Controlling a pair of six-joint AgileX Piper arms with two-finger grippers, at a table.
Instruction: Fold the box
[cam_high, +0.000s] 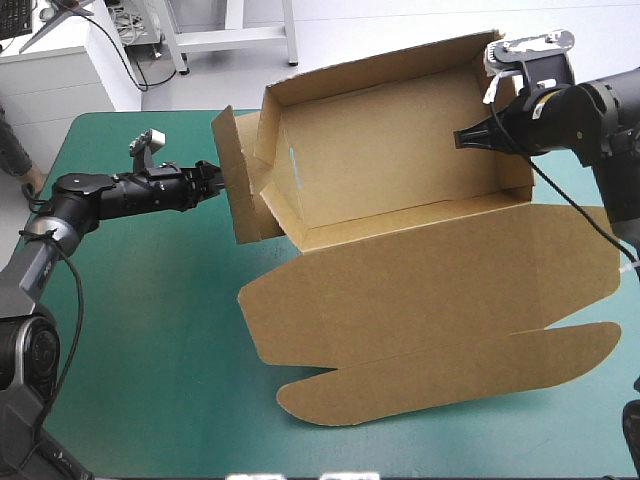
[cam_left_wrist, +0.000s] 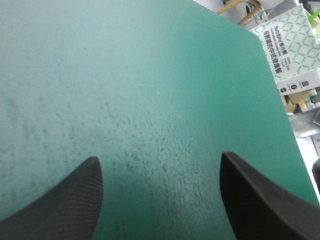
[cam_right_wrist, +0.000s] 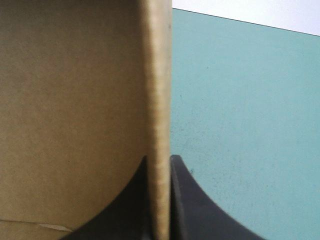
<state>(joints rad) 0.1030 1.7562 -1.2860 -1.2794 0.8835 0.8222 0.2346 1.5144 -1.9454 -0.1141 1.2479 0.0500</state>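
Found the box (cam_high: 400, 150) toward the table's far edge as an open tray: 2 long walls raised, lid (cam_high: 430, 300) open above the teal-green cover (cam_high: 150, 330). Saw the left end flaps (cam_high: 240, 190) splayed, untucked. Pinched the right end wall (cam_right_wrist: 159, 100) in the right gripper (cam_high: 470, 137), all but closed. Kept the left gripper (cam_high: 212, 180) spread, empty, just beside the flaps. Judged roughly half done.

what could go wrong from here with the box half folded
1. The right gripper is shut on only one thin wall edge of the box; the board may bend or slip out.
2. The left gripper is open with only the teal-green cover between its fingers, so the left end flap looks unheld and may swing outward.
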